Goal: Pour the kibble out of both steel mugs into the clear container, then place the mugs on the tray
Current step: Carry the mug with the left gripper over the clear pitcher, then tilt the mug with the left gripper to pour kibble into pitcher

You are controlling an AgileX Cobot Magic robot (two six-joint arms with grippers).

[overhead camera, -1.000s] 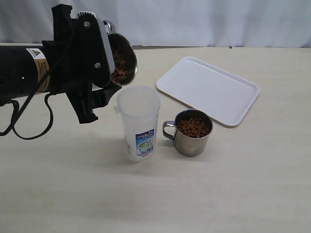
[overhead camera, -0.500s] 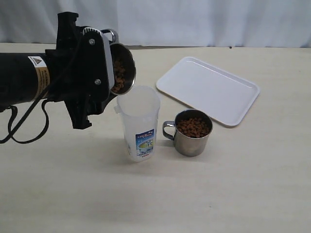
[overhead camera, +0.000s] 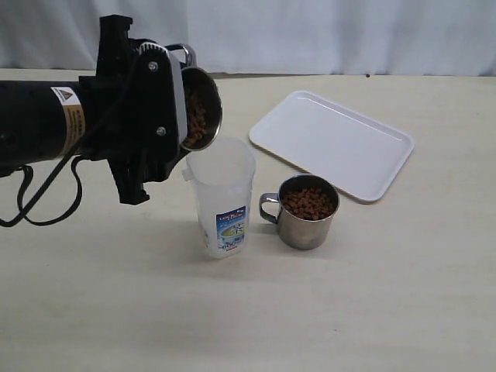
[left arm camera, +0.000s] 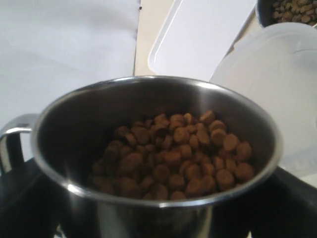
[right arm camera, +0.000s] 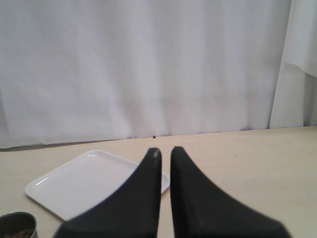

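Left gripper [overhead camera: 177,105]: jaws spread wide, clamped on the held mug [overhead camera: 200,108].
Right gripper [right arm camera: 165,151]: jaws closed, holding nothing, raised over the table [overhead camera: 349,310].
Held mug: tipped steeply, handle up, lip just above the container [overhead camera: 222,194] rim.
Kibble [left arm camera: 173,158]: heaped against the held mug's lower wall, close to the lip.
Container: upright on the table; contents hard to judge through the cloudy wall.
Second mug [overhead camera: 304,211]: upright, full of kibble, just right of the container, not touching, handle toward it.
Tray [overhead camera: 333,143]: flat, near, behind the second mug.
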